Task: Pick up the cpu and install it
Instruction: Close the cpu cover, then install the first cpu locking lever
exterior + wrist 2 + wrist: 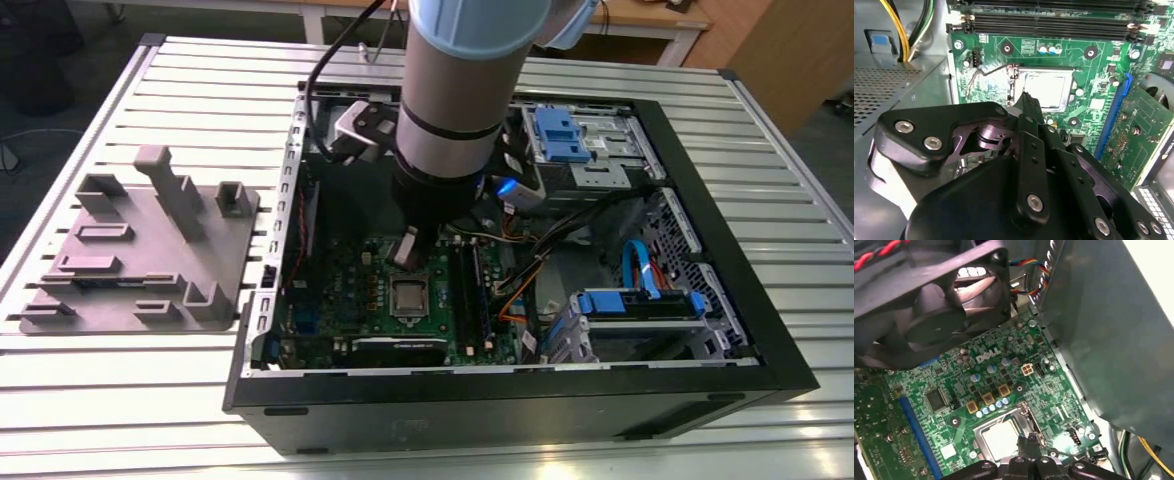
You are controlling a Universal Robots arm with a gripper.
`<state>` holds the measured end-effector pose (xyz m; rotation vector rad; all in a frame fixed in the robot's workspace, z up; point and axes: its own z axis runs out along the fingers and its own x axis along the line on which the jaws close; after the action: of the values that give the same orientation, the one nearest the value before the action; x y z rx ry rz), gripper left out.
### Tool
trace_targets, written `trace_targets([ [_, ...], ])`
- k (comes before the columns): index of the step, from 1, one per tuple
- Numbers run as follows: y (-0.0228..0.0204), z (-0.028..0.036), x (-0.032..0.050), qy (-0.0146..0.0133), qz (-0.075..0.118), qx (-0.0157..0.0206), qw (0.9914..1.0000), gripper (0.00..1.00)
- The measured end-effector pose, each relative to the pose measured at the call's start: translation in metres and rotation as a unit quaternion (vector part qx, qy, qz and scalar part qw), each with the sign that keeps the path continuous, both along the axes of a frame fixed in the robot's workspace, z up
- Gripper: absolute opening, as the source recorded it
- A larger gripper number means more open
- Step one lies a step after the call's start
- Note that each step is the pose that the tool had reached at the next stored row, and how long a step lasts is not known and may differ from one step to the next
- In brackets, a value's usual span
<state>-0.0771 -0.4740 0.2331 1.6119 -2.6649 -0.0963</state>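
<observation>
A: Where was the cpu?
B: Lying in the socket on the green board, inside the case. The gripper hovered at its edge, fingers seemingly clenched on nothing.
A: Obstructions?
B: The fan and yellow cables were close by. The grey tray lay on the surface, outside the case.

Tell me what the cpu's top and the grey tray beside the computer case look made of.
The cpu: its top looks like bare metal, silver-grey and faintly reflective. The grey tray: apparently matte plastic, perhaps printed, one flat colour with no glare and blocky raised shapes.
</observation>
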Motion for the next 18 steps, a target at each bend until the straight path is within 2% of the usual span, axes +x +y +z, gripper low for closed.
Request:
trace_targets([
  [4, -0.0086, -0.0002, -0.0006, 0.0, 0.0, 0.0, 1.0, 0.1],
  [5, -0.0095, -0.0002, -0.0006, 0.0, 0.0, -0.0001, 1.0, 0.1],
  [18, -0.0101, -0.0002, -0.0006, 0.0, 0.0, 0.0001, 1.0, 0.1],
])
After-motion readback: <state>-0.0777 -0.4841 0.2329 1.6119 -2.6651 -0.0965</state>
